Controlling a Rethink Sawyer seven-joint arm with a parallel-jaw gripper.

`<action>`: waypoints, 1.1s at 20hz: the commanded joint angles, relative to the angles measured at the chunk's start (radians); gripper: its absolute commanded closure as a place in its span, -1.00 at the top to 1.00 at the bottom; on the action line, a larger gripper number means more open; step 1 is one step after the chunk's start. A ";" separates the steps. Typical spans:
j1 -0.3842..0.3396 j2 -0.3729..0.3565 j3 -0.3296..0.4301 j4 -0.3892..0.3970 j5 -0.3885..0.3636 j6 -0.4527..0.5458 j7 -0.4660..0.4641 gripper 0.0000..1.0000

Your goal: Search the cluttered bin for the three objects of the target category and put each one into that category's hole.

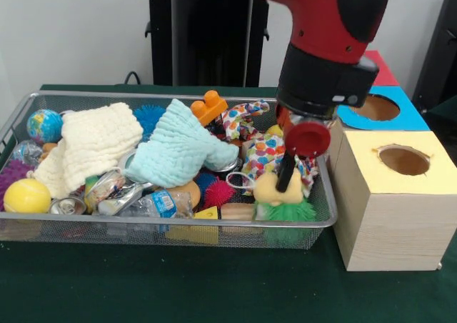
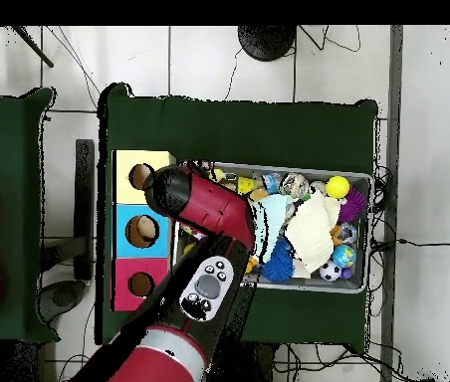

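The red and black arm (image 1: 321, 30) reaches down over the wire mesh bin (image 1: 143, 226), at the end nearest the three wooden boxes. Of these, the yellow-topped box (image 1: 389, 201), the blue-topped box (image 1: 407, 119) and the red-topped box (image 1: 382, 69) stand in a row just beside the bin on the green table (image 1: 178, 287) (each with a round hole in its top). The gripper (image 1: 285, 184) hangs low among the clutter; I cannot tell how it is set. Just beneath it lies a green spiky ball (image 1: 275, 198). A pale blue folded cloth (image 1: 178, 148) and a cream folded cloth (image 1: 96, 144) cover the bin's middle; a yellow ball (image 1: 27, 196) sits at its far corner.
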 commanded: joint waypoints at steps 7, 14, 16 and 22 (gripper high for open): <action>0.043 -0.135 -0.055 0.122 -0.121 0.094 0.049 -1.00; 0.044 -0.235 -0.039 0.152 -0.236 0.123 -0.089 -1.00; 0.036 -0.285 -0.020 0.151 -0.299 0.117 -0.175 -1.00; 0.018 -0.437 0.073 0.198 -0.461 0.159 -0.341 -1.00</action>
